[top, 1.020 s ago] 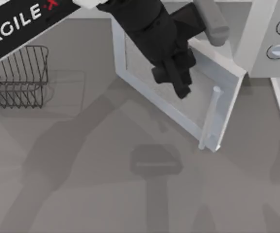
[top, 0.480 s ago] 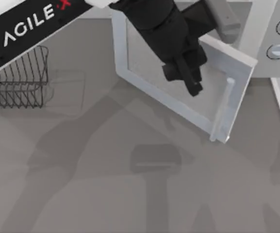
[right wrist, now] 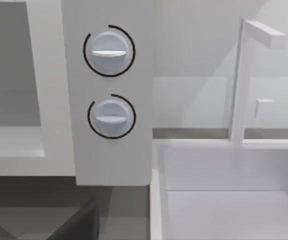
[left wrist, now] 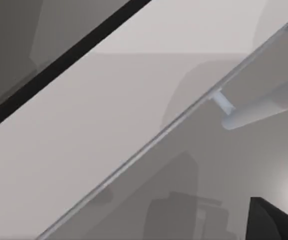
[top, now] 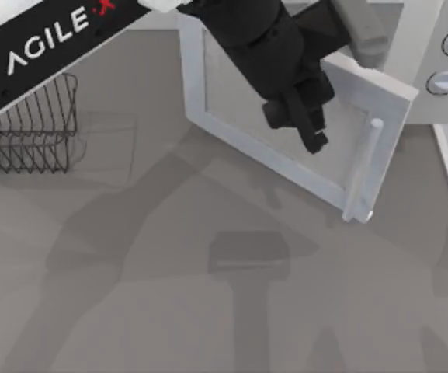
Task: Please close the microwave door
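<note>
Top view: left hand (top: 315,140) against half-open microwave door (top: 231,116), beside handle (top: 362,171).

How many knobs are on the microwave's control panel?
2. The upper knob and the lower knob sit one above the other on the microwave side panel, at the top view's upper right, beside the half-open door.

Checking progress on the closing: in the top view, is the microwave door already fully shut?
No, the microwave door stands angled out from the microwave, with the left gripper over its window.
</note>
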You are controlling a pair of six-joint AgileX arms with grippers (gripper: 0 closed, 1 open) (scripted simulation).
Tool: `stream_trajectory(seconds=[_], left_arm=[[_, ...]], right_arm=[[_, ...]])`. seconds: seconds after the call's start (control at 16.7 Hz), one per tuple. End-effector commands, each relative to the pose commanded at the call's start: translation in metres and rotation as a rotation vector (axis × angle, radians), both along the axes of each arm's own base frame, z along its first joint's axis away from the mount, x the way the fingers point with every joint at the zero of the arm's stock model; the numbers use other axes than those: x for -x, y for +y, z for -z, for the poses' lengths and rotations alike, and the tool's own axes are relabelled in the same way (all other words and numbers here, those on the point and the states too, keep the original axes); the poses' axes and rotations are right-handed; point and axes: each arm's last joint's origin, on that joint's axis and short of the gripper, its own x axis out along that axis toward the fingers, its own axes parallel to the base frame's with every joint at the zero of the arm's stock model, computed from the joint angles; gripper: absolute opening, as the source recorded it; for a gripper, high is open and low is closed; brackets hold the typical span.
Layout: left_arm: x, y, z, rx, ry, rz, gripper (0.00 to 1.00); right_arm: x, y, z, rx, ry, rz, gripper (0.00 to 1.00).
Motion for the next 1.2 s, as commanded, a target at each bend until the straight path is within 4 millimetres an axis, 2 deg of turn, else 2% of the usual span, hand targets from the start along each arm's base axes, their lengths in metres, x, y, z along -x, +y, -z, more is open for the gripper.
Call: stream_trajectory(seconds=[0.3, 0.42, 0.66, 1.02, 1.2], left_arm=[[0.002, -0.012, 0.02, -0.057, 0.071, -0.002, 0.0], [0.002, -0.016, 0.017, -0.048, 0.061, -0.001, 0.0], [-0.003, -0.017, -0.003, 0.012, -0.017, -0.006, 0.0], [-0.001, -0.017, -0.003, 0.008, -0.012, -0.004, 0.0], [0.002, -0.022, 0.005, -0.02, 0.015, -0.004, 0.0]], right_arm=[[0.0, 0.0, 0.0, 0.0, 0.0, 0.0, 1.0], [0.0, 0.0, 0.0, 0.0, 0.0, 0.0, 1.0], [0.0, 0.0, 0.0, 0.0, 0.0, 0.0, 1.0], [0.0, 0.0, 0.0, 0.0, 0.0, 0.0, 1.0], [0.0, 0.0, 0.0, 0.0, 0.0, 0.0, 1.0]])
